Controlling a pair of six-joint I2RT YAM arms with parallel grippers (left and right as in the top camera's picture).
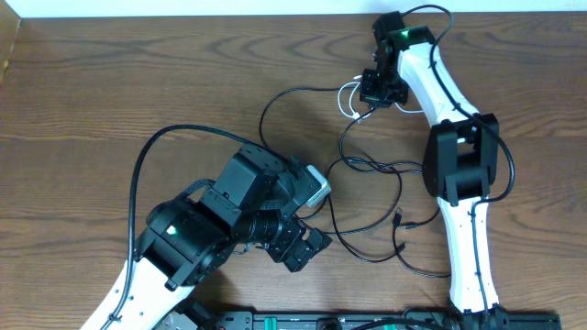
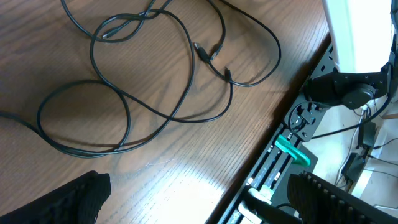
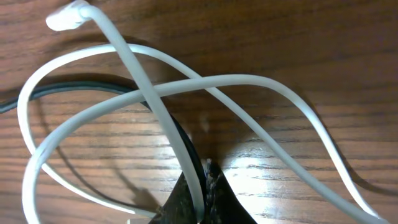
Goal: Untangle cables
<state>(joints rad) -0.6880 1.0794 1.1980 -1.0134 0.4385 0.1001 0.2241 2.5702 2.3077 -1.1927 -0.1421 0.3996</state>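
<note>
The white cable (image 3: 261, 79) loops (crossing itself) over the sprawling, looping black cable (image 2: 92, 56).

Lighting: bright, even, overhead source. Glare: pale sheen on worktop (image 2: 186, 186), left wrist view; smaller patch, right wrist view. Shadows: soft, dark, under white cable (image 3: 249, 79). Focus: left tool's fingers (image 2: 74, 202) blurred; overhead view sharp.

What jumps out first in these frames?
The black cable sprawls in loose loops mid-table between the arms. Toward the far side, the right gripper pinches the white cable, which crosses over itself. The left gripper hangs open near the black loops.
</note>
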